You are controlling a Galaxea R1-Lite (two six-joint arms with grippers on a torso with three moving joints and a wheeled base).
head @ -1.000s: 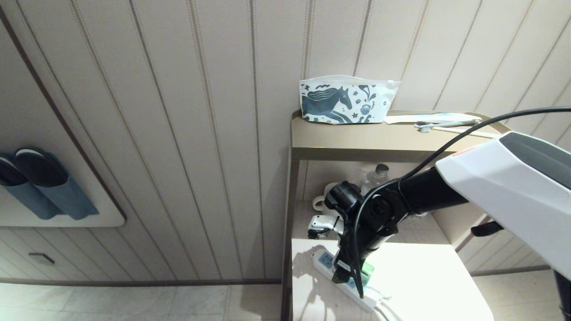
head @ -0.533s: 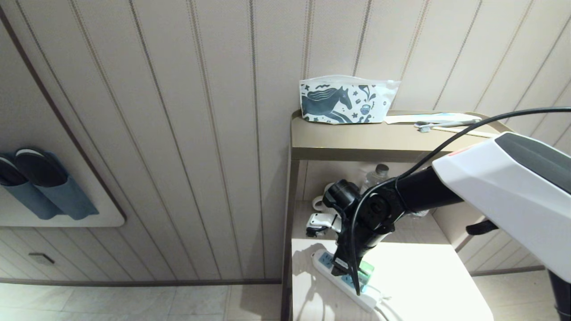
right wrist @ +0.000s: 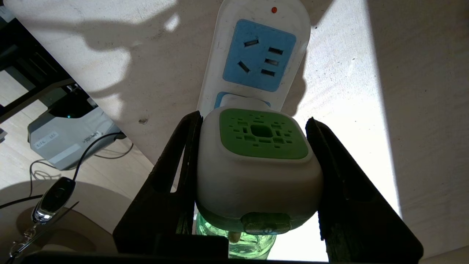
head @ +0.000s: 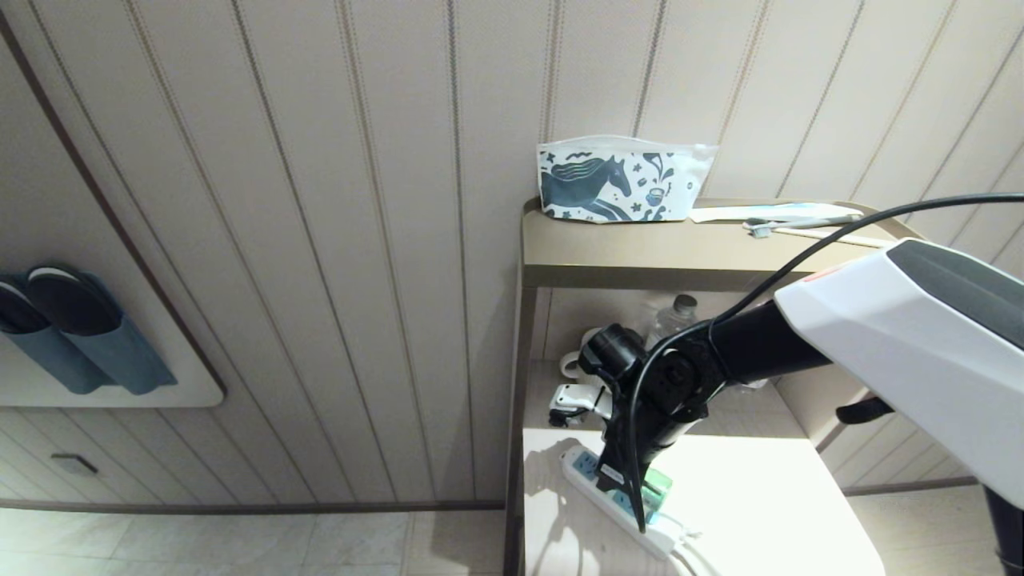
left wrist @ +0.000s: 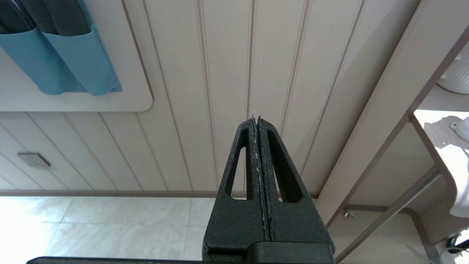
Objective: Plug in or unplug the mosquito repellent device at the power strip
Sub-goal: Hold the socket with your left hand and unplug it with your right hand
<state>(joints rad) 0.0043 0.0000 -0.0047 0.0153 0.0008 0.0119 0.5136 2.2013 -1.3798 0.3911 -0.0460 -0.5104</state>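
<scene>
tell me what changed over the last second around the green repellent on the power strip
The right gripper closed partway; in the right wrist view the right hand brackets the mosquito repellent device, both fingers against its sides. The device sits on the power strip. Pouch and shelf unchanged; left hand parked, shut.

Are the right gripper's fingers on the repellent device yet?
Touching. In the right wrist view both fingers press flat against the sides of the device, which sits plugged into the strip; no gap shows.
</scene>
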